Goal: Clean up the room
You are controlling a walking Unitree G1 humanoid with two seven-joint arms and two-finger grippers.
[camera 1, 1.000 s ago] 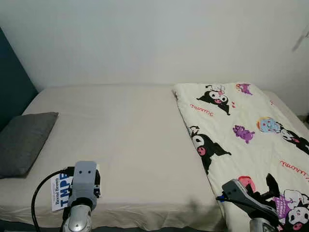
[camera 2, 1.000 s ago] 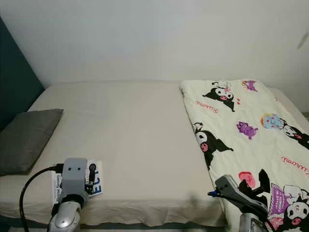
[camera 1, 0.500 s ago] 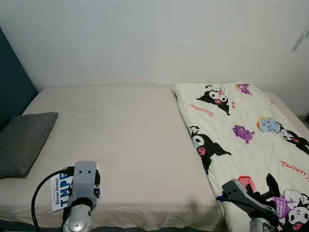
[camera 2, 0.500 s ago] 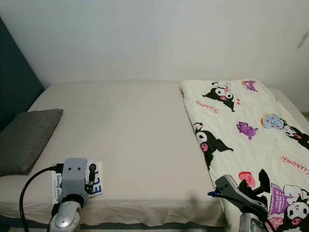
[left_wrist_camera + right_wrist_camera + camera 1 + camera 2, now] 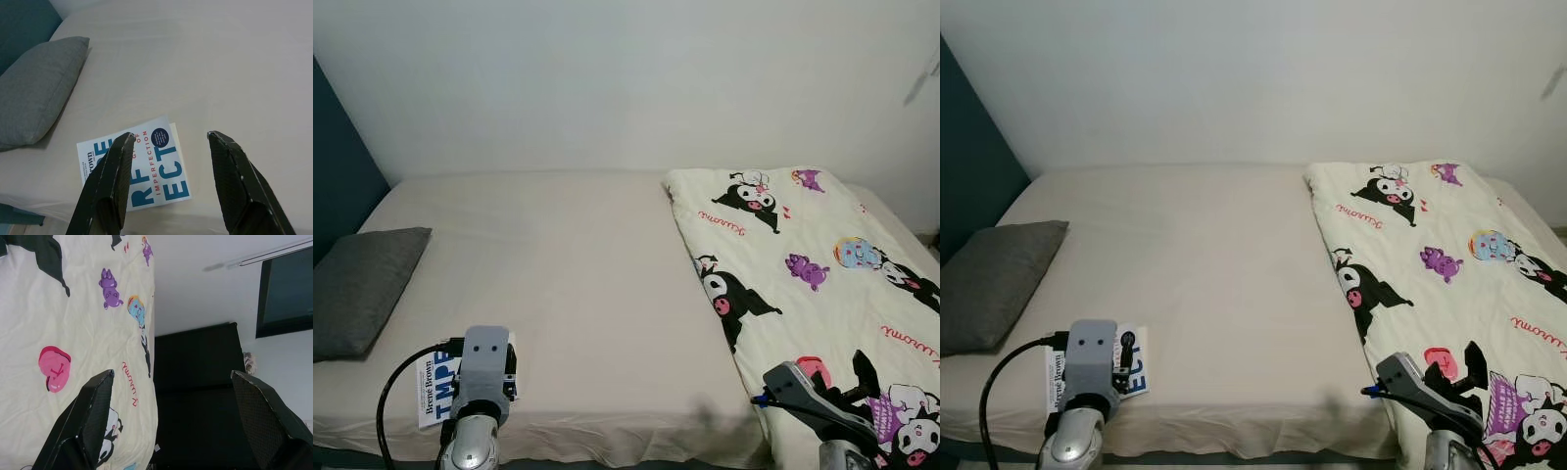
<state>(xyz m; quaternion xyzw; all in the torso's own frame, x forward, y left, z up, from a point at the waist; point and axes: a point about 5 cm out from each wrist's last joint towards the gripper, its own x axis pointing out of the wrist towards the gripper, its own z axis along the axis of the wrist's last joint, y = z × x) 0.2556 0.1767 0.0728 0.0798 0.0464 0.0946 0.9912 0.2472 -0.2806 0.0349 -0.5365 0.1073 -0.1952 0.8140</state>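
The bed (image 5: 568,294) spans the view, covered with a beige fitted sheet and set against a white wall (image 5: 626,78).

A white paperback book (image 5: 142,169) with blue and red cover lettering lies flat on the sheet near the bed's front edge, on the robot's left. A grey pillow (image 5: 357,289) lies just beyond it, towards the left end of the bed, apart from the book.

A cream quilt (image 5: 803,284) printed with cartoon characters covers the right part of the bed from the wall side to the front edge. Its inner edge runs diagonally across the sheet.

Left gripper (image 5: 168,139): positioned above the book, with the fingers spread wide. One fingertip (image 5: 124,142) overlaps the book's cover in the wrist view; the other sits over bare sheet beside the book. The fingers hold nothing. They are not in contact with the book.

Right gripper (image 5: 171,382): positioned at the front right corner of the bed, over the quilt's edge. The fingers are spread wide and hold nothing. A dark panel (image 5: 200,396) stands beyond the quilt in the wrist view.
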